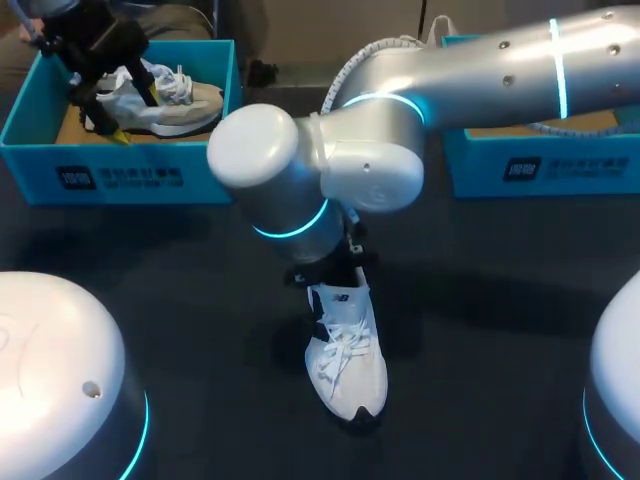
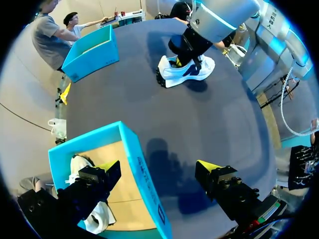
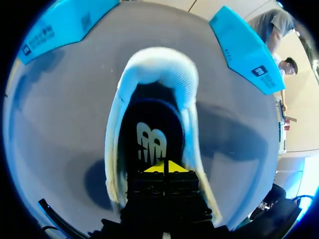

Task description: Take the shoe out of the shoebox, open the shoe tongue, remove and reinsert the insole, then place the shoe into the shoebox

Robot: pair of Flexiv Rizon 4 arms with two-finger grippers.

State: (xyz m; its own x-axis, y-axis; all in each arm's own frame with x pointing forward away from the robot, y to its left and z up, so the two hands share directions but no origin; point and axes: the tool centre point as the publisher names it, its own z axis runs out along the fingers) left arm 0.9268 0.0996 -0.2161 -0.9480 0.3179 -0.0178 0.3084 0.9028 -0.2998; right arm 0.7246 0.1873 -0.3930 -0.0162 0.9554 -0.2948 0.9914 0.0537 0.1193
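At the far left stood a turquoise cardboard shoebox point(image 1: 120, 175) with a pale grey-and-white sneaker point(image 1: 185, 105) lying in it. Our left gripper point(image 2: 158, 167) hung over the box's near wall with its fingers spread wide, one above the box and one outside it, holding nothing.

In the middle of the dark table point(image 1: 480, 330) sat the white lace-up shoe point(image 1: 348, 365), upright and outside any box. Our right gripper point(image 3: 163, 167) was at its heel opening, tips pressed together just above the dark insole point(image 3: 149, 134), with nothing visible between them.

We judged the insole step to be in hand. The next move called for pinching the insole's heel edge or pressing it flat.

A second turquoise shoebox point(image 1: 540, 170) waited at the far right.
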